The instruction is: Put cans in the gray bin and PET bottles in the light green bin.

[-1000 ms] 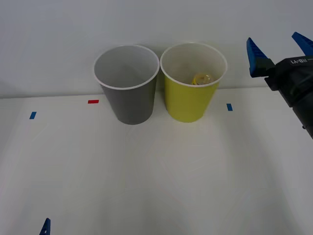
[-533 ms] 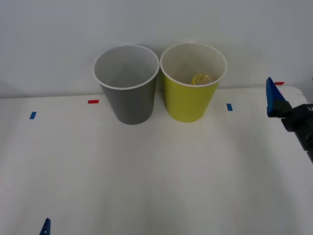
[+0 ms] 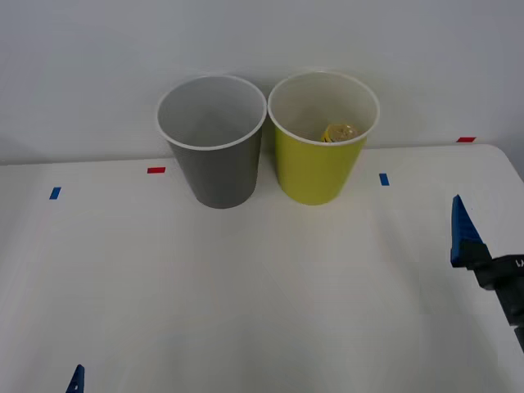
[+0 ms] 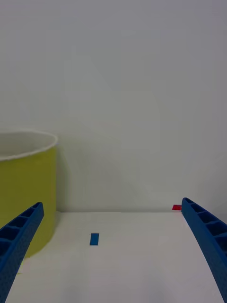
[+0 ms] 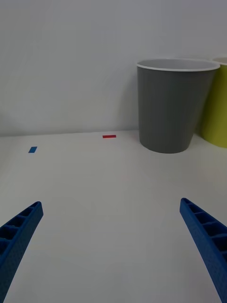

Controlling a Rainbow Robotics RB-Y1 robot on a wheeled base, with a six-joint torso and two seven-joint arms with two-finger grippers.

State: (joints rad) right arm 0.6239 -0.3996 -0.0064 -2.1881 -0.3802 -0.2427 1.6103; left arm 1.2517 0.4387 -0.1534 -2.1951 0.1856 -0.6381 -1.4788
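Bottle (image 3: pixel 338 132) lies inside green bin (image 3: pixel 315 168), gray bin (image 3: pixel 219 172) touching at its 9 o'clock | right gripper (image 4: pixel 113 265) at table's (image 3: pixel 246 295) 4 o'clock, fingers apart | left gripper (image 5: pixel 113 255) at 7 o'clock, fingers apart

Soft, even light all over, nothing too bright or too dark.

The white table (image 3: pixel 262 286) and the wall behind it look pale and a bit gray. The gray bin (image 3: pixel 214 143) and the light green bin (image 3: pixel 321 139) each drop only a faint, fuzzy shadow at the foot, so the light seems to come from above. There is no shiny glare. The bins look sharp, but the blue fingers (image 5: pixel 208 241) up close look a little soft.
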